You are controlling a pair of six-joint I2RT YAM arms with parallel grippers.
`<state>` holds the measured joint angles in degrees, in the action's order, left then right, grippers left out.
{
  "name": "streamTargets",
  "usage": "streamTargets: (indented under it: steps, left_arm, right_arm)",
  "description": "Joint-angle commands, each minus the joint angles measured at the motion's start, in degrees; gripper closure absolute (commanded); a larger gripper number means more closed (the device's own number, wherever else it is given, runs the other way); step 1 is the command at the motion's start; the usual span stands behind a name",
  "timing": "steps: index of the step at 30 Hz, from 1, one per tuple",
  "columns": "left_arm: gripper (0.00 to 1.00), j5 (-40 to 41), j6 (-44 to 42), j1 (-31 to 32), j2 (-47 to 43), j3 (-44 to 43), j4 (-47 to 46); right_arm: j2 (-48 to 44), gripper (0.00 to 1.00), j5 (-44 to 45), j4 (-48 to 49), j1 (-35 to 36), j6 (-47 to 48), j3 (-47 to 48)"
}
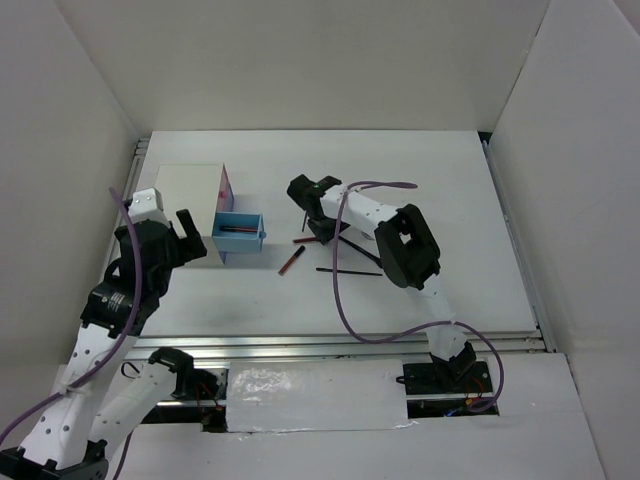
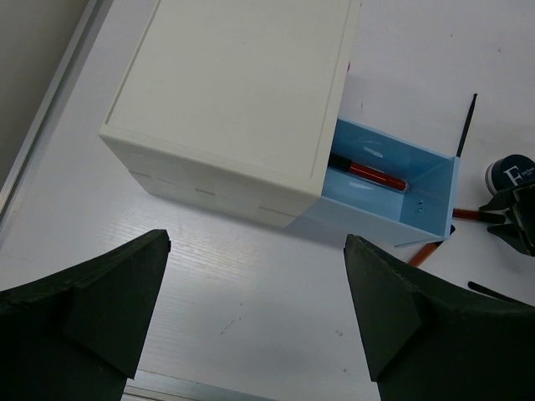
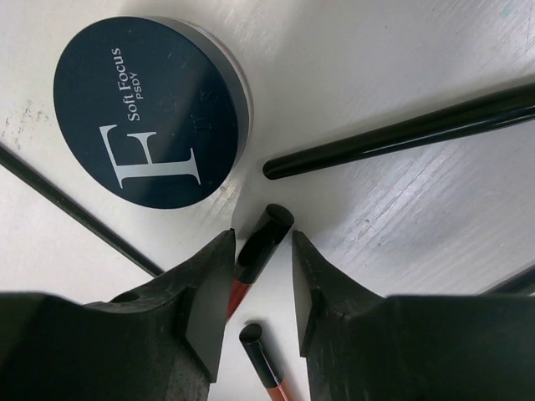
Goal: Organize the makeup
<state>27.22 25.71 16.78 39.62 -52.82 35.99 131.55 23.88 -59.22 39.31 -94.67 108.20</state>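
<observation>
Right pincer (image 3: pixel 261 255) is low on the surface (image 1: pixel 440 190), jaws part-spread, one each side of the black cap of a red-and-black pencil (image 3: pixel 269 227). A sliver of gap shows on the 3 o'clock side, so it is not pinching. Blue-topped compact (image 3: pixel 150 113) lies flat at 11 o'clock of that pincer, just beside the pencil cap. Second red-and-black pencil (image 3: pixel 266 361) is at 6 o'clock, between the finger bases. Thick black pencil (image 3: pixel 401 134) is at 2 o'clock and a thin black stick (image 3: pixel 75 213) at 9 o'clock, running below the compact.

White box (image 1: pixel 188 205) sits at 9 o'clock of the surface in the overhead view. Blue drawer (image 2: pixel 435 196) is pulled out on the box's 3 o'clock side, with a drawer pencil (image 2: pixel 368 174), red and black, lying inside. Left pincer (image 2: pixel 255 309) is spread wide and empty, above bare surface at 6 o'clock of the box in its wrist view.
</observation>
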Motion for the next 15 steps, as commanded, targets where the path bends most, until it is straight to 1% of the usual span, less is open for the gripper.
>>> streamTargets:
  steps: [1,3,10,12,15]
  left_arm:
    - [0.01,1.3,0.5,0.4,-0.9,0.0,-1.1]
    - [0.01,1.3,0.5,0.4,-1.0,0.1,-1.1]
    - [0.01,1.3,0.5,0.5,-1.1,0.1,-1.1]
    - [0.01,1.3,0.5,0.5,-1.1,0.1,-1.1]
    - [0.01,1.3,0.5,0.5,-1.1,0.1,-1.2]
  right_arm:
    - [0.4,0.60,-0.2,-0.6,-0.6,-1.2,-0.2]
    - [0.4,0.63,-0.9,-0.6,-0.9,-1.4,-0.2]
    - [0.5,0.69,-3.3,0.5,-1.6,-1.9,-0.1]
    - [0.6,0.78,-3.6,0.6,-1.7,-2.1,-0.1]
    - [0.6,0.80,-4.4,1.1,-2.0,-2.3,0.1]
